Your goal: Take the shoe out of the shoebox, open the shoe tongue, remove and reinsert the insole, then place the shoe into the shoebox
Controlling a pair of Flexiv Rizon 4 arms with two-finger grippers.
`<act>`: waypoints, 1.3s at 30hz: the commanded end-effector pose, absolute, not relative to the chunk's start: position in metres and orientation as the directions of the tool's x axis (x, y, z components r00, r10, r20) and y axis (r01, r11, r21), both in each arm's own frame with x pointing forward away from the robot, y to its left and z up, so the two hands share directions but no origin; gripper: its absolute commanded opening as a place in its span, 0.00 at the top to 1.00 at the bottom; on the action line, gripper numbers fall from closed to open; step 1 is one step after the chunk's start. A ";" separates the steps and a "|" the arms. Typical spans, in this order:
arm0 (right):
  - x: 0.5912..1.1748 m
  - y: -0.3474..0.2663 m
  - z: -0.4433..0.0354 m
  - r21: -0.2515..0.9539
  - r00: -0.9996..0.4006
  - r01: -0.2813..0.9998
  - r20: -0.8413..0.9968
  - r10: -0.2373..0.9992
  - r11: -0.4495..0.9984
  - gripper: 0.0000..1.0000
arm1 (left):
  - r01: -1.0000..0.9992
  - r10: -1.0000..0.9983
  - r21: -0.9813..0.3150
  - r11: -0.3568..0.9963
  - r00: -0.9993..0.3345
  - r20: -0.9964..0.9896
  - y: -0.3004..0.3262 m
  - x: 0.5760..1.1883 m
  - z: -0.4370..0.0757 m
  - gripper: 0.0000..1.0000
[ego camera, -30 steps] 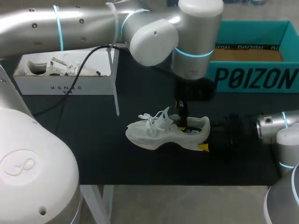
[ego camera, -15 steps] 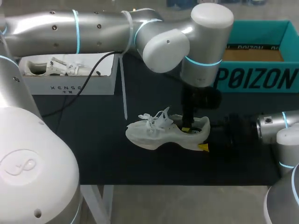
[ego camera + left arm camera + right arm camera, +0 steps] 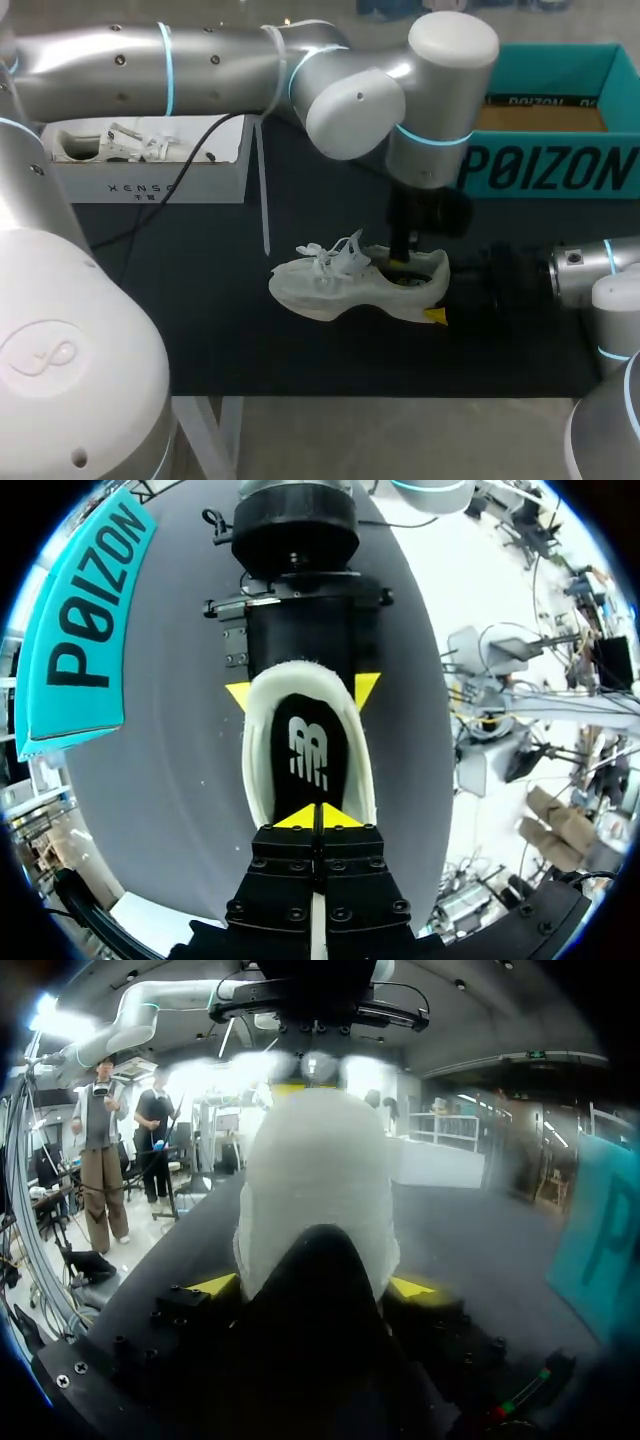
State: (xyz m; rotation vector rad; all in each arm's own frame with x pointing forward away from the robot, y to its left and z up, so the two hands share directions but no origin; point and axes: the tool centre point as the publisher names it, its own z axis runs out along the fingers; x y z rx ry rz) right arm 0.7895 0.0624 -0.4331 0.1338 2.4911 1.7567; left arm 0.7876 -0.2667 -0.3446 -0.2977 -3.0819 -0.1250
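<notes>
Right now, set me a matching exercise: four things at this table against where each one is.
Things:
1 left tool
2 right tool
3 teal box
4 white shoebox

Places:
a holds a second shoe
b tips down in the shoe opening
c grips the shoe's heel from both sides
d far right of the table

Pairs: 1-b, 2-c, 3-d, 4-a

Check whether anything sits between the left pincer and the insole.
Nothing visible does. The left pincer is down in the opening of the shoe, its shut tips above the black insole. The right pincer clamps the heel from outside, clear of the opening.
</notes>
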 end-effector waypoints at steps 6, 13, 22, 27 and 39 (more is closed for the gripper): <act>0.790 0.064 -0.435 0.941 -0.992 0.021 -0.022 0.125 0.337 1.00 | 0.244 0.237 0.106 0.964 -0.969 0.076 -0.272 0.781 -0.372 1.00; 0.790 0.064 -0.435 0.941 -0.992 0.021 -0.022 0.125 0.337 1.00 | 0.261 0.253 0.130 0.956 -0.964 0.078 -0.265 0.771 -0.382 1.00; 0.790 0.064 -0.435 0.941 -0.992 0.021 -0.022 0.125 0.337 1.00 | 0.266 0.259 0.141 0.954 -0.964 0.067 -0.252 0.757 -0.385 1.00; 0.790 0.064 -0.435 0.941 -0.992 0.021 -0.022 0.125 0.337 1.00 | 0.265 0.259 0.154 0.952 -0.964 0.058 -0.250 0.750 -0.389 1.00; 0.790 0.064 -0.435 0.941 -0.992 0.021 -0.022 0.125 0.337 1.00 | 0.248 0.244 0.167 0.954 -0.969 0.046 -0.253 0.751 -0.389 0.21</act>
